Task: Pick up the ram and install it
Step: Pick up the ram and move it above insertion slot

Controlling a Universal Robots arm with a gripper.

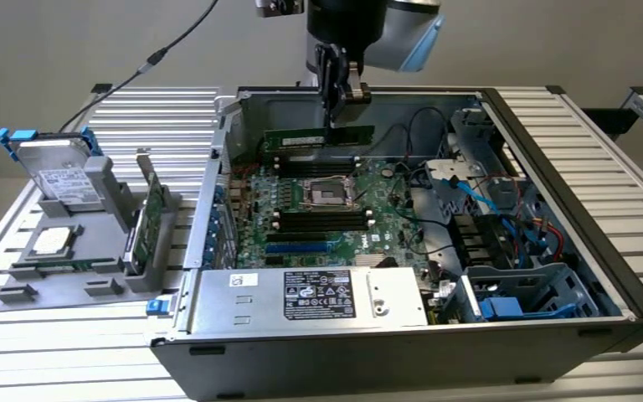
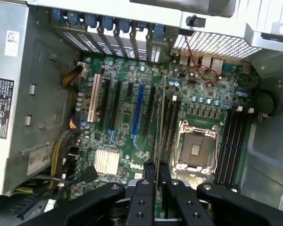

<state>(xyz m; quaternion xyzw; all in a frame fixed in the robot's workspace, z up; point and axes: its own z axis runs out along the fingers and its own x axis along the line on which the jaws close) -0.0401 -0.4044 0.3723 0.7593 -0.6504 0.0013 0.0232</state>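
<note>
The ram (image 1: pixel 319 136) is hanging edge-down about level with the top of the open computer case (image 1: pixel 411 360), high above the motherboard (image 1: pixel 299 219) and over the bank of memory slots (image 1: pixel 312 162) on the near side of the CPU socket (image 1: pixel 325 191). The gripper (image 1: pixel 335 124) is pinching its upper edge, fingers closed tight on the stick. On the exterior view's left, a hard drive (image 1: pixel 59 172) and an expansion card (image 1: pixel 148 222) are standing in a grey holder (image 1: pixel 87 251).
</note>
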